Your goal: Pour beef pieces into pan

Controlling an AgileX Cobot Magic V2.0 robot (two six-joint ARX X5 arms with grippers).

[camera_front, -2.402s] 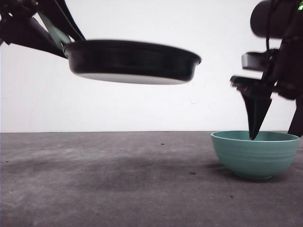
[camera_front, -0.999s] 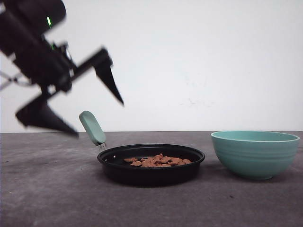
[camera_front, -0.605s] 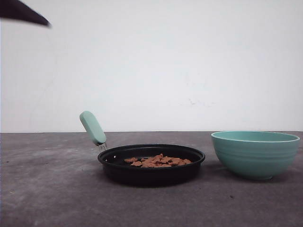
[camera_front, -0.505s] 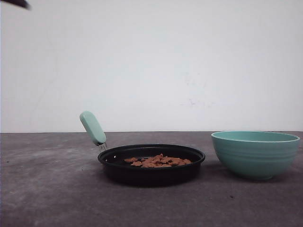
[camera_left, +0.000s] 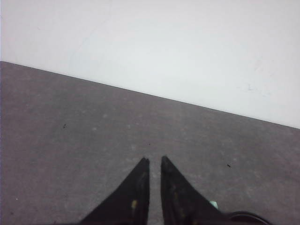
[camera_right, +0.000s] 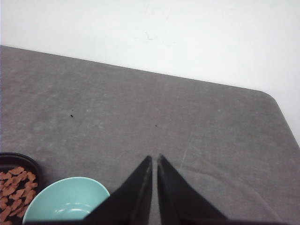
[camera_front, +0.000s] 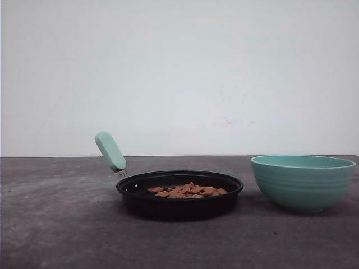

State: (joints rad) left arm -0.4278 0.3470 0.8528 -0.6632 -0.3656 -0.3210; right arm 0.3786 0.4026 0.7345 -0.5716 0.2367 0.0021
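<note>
Front view: pan (camera_front: 179, 202) holding beef pieces (camera_front: 188, 191) beside bowl (camera_front: 303, 182); both hands (camera_left: 155, 161) (camera_right: 154, 158) closed, empty.

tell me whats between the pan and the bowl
Nothing: in the front view a bare strip of grey table separates the pan from the bowl. They stand apart, not touching.

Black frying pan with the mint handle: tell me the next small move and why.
Probably none beyond holding both arms back. The reddish-brown beef pieces already lie inside the shallow black frying pan, which rests on the grey table beside the teal bowl. The left gripper and right gripper are shut, holding nothing.
</note>
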